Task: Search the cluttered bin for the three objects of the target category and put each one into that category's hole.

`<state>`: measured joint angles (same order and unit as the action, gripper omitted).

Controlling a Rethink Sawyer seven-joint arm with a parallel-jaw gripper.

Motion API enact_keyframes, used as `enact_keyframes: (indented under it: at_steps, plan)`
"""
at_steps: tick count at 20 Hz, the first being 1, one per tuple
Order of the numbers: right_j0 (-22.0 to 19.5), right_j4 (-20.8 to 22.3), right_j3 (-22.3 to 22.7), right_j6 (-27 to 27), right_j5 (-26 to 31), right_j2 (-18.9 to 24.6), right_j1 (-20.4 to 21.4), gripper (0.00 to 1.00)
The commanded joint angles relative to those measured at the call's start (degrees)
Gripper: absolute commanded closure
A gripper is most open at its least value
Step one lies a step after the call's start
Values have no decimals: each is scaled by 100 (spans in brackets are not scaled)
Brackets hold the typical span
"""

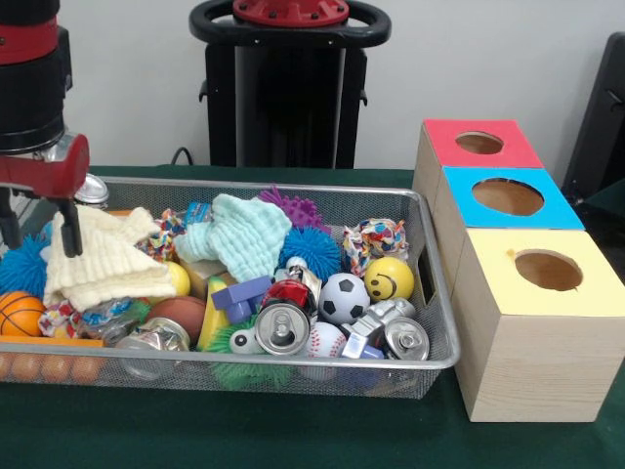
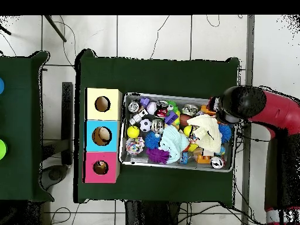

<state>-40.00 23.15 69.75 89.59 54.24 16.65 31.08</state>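
Yellow box (image 1: 532,322) beside bin edge (image 1: 441,322)

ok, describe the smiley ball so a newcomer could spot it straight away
Start at the wire mesh bin on the green table, at its end nearest the three coloured boxes. The smiley ball sits there beside the soccer ball; it alone is plain yellow with a black smiling face.

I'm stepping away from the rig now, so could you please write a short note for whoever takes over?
Claw: over the bin's end farthest from the boxes, at the cream cloth; it is open, not gripping.
Bin: still packed with balls, cans, cloths and toys.
Boxes: yellow, blue and red stand beside the bin; nothing shows in the holes.
Done: no drop confirmed.
Left: find and post all three targets.
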Motion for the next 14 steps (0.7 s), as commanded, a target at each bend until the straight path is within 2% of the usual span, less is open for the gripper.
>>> enact_keyframes:
  at_steps: [1,10,14]
  plan:
    - [-40,389,1177,-1294,-498,495,-9,0]
    - [-60,483,1636,-934,-882,385,119,0]
    - [-205,639,1786,-830,-1320,333,-93,0]
